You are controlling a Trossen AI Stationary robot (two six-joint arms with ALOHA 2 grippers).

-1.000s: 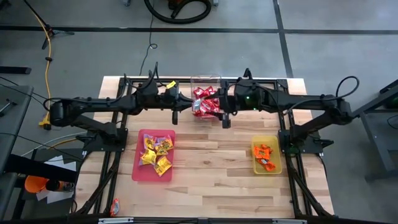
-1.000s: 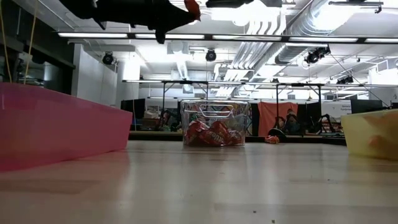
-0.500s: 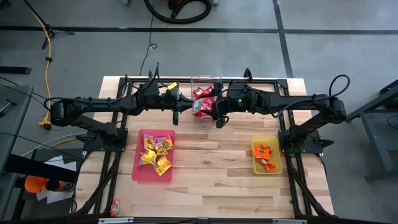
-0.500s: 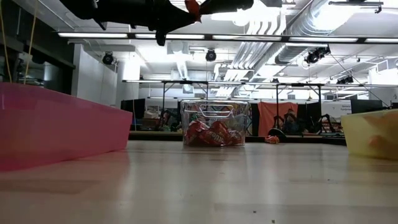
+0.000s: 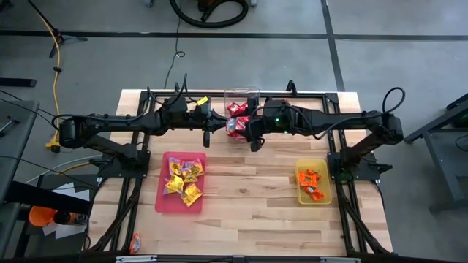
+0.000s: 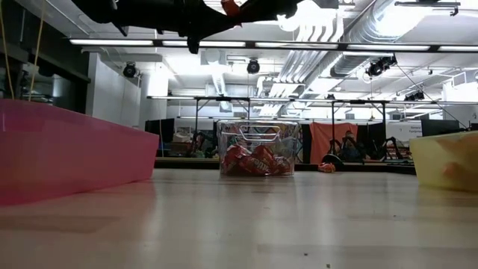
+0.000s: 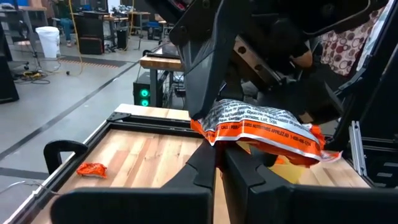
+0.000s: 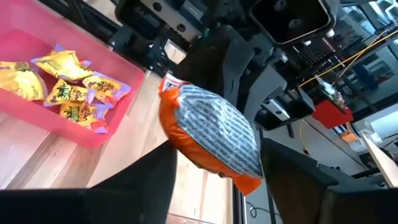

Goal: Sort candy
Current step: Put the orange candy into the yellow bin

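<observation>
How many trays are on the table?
2: a pink tray with yellow candy on the left arm's side, a yellow tray with orange candy on the right arm's side.

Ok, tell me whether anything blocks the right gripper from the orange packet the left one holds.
Nothing visible does. The left gripper pinches the orange candy packet in the air, and the right gripper has its open jaws flanking it, with hardly any gap on either side.

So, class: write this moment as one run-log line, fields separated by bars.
left gripper: shut on orange crinkly candy packet | right gripper: open around same packet | place: above clear plastic tub | phase: handover
</observation>
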